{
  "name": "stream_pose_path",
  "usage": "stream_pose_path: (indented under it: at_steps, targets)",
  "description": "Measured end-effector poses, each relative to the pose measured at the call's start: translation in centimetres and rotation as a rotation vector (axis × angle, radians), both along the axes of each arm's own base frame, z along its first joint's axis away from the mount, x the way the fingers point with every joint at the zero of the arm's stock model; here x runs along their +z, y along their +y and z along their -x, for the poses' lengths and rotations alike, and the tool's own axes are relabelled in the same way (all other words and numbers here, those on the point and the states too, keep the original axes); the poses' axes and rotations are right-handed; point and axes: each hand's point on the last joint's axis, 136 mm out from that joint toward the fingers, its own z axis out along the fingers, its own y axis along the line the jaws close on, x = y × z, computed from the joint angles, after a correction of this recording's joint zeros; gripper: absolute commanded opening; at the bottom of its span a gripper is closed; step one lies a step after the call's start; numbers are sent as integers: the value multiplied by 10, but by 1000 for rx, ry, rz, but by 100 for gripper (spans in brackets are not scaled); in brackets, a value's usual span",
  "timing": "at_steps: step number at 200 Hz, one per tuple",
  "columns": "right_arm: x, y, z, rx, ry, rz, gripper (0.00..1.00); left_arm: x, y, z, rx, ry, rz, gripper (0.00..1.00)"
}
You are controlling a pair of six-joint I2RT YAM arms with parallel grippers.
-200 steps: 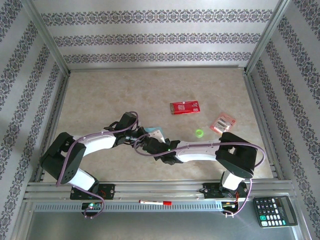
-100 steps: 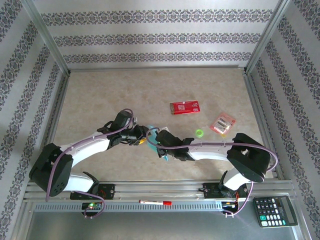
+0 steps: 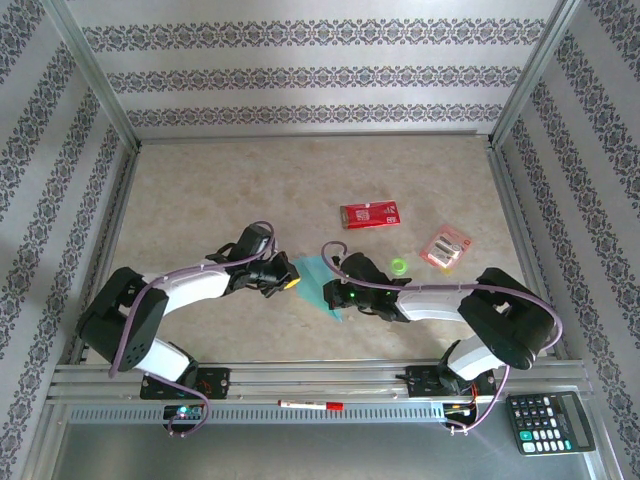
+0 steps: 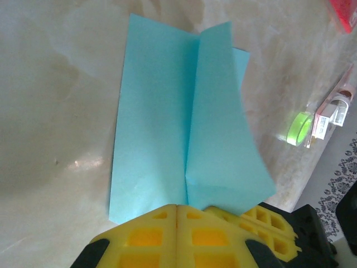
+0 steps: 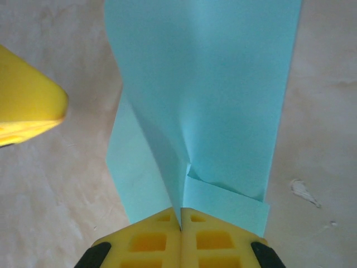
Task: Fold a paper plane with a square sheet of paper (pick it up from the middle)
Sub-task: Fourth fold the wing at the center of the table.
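Note:
The light-blue square sheet of paper (image 3: 315, 273) lies mid-table, folded into a long strip with a centre crease and no pointed dart shape. In the left wrist view one half of the sheet (image 4: 150, 128) lies flat and the other stands up. My right gripper (image 3: 333, 292) is shut on the crease at the sheet's near end (image 5: 181, 211). My left gripper (image 3: 290, 281) is shut, with its tips (image 4: 177, 207) at the sheet's edge. In the right wrist view its yellow finger (image 5: 28, 106) stands apart from the paper (image 5: 223, 84).
A red packet (image 3: 369, 214) lies behind the paper, a small green ring (image 3: 399, 265) and a pink blister pack (image 3: 445, 247) to the right. A red pen (image 3: 310, 405) and a calculator (image 3: 549, 422) sit at the near rail. Metal frame rails border the table.
The right gripper has turned, and the left one has barely moved. The paper, mostly hidden beneath them before, now shows between them as a creased strip.

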Motion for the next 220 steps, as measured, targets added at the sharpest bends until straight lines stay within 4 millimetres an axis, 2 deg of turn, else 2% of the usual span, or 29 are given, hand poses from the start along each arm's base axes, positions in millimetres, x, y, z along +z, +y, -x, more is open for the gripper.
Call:
stream_pose_path:
  at_steps: [86, 167, 220]
  targets:
    - [3, -8, -5, -71, 77, -154, 0, -18, -18, -13, -35, 24, 0, 0]
    - [-10, -12, -9, -116, 161, -200, 0, -34, -18, -12, -74, 29, -32, 0]
    - [-10, -14, -12, -128, 184, -221, 0, -32, -18, -14, -102, 1, -45, 0]
